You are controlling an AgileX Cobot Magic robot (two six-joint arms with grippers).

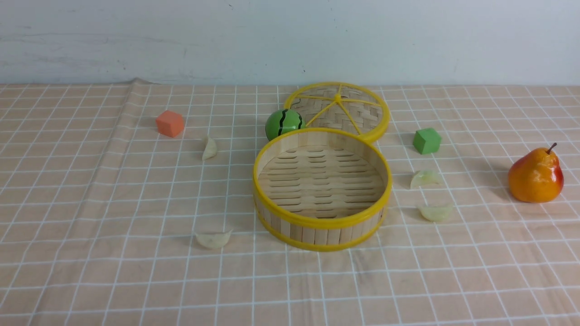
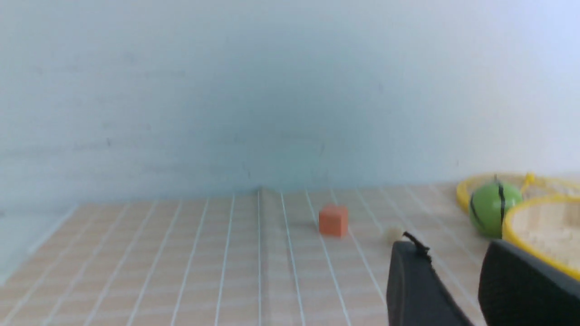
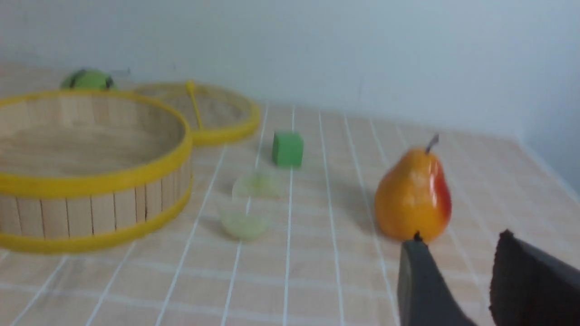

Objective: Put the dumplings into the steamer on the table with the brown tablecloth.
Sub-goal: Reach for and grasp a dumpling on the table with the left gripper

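The steamer (image 1: 322, 226) stands upright in the middle of the table (image 1: 90, 271) on the brown tablecloth (image 1: 453, 280); nothing lies in it. Two dumplings lie left of it, one far (image 1: 209, 148) and one near (image 1: 213, 238). Two more lie right of it, one farther (image 1: 425, 179) and one nearer (image 1: 436, 212). No gripper shows in the front view. My left gripper (image 2: 451, 256) is open and empty, high over the cloth, with the steamer's rim (image 2: 521, 235) beside it. My right gripper (image 3: 457, 246) is open and empty near the pear (image 3: 413, 194); two dumplings (image 3: 244, 224) (image 3: 256, 185) lie ahead.
The flat woven lid (image 1: 337, 108) lies behind the steamer, with a green striped ball (image 1: 283, 123) beside it. An orange cube (image 1: 170, 123) sits at the far left, a green cube (image 1: 427, 140) at the right, and the pear (image 1: 535, 174) at the far right.
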